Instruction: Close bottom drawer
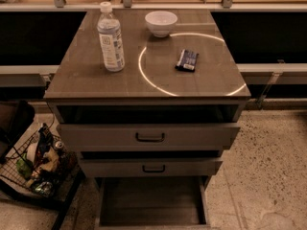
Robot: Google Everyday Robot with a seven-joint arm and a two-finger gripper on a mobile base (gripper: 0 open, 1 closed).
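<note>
The grey-brown cabinet [86,80] fills the middle of the camera view. Its bottom drawer [151,202] is pulled far out, and I look down into its bare box-shaped tray. The drawer's front and handle are cut off by the lower edge of the view. The middle drawer [151,167] and the top drawer [149,137] each stand a little way out, both showing black bar handles. My gripper is not in view.
On the cabinet top stand a water bottle [110,37], a white bowl [161,23] and a dark packet [187,60]. A wire basket [38,164] of items sits on the floor at the left. Speckled floor [268,162] lies to the right.
</note>
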